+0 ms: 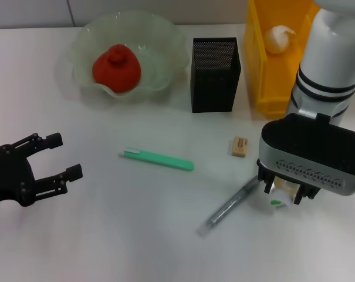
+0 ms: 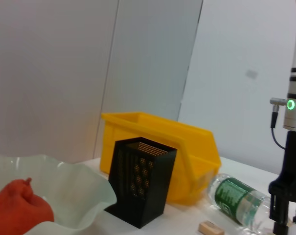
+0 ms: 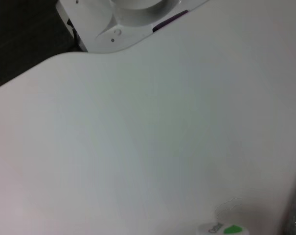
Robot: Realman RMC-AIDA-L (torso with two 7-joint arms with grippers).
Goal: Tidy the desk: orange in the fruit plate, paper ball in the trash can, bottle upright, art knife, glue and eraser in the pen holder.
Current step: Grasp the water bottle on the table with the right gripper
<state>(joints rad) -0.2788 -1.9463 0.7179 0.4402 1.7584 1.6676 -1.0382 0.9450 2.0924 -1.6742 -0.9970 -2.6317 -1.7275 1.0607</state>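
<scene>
Looks like a robot lab test bench dressed up as an office desk: plain white table (image 1: 136,235) against bare grey wall panels (image 2: 89,73), with staged props like a mesh pen holder (image 1: 215,73) and yellow bin (image 1: 271,70).

Left gripper (image 1: 60,155): all black, skeletal linkage fingers, small blocky pads at tips. Right arm (image 1: 330,64): fat glossy white cylinder, two black bands near wrist. Right gripper (image 1: 286,191) housing black on top, silver-grey face, row of little slots. Side-on: green ring light (image 2: 290,104), thin black cable beside it
</scene>
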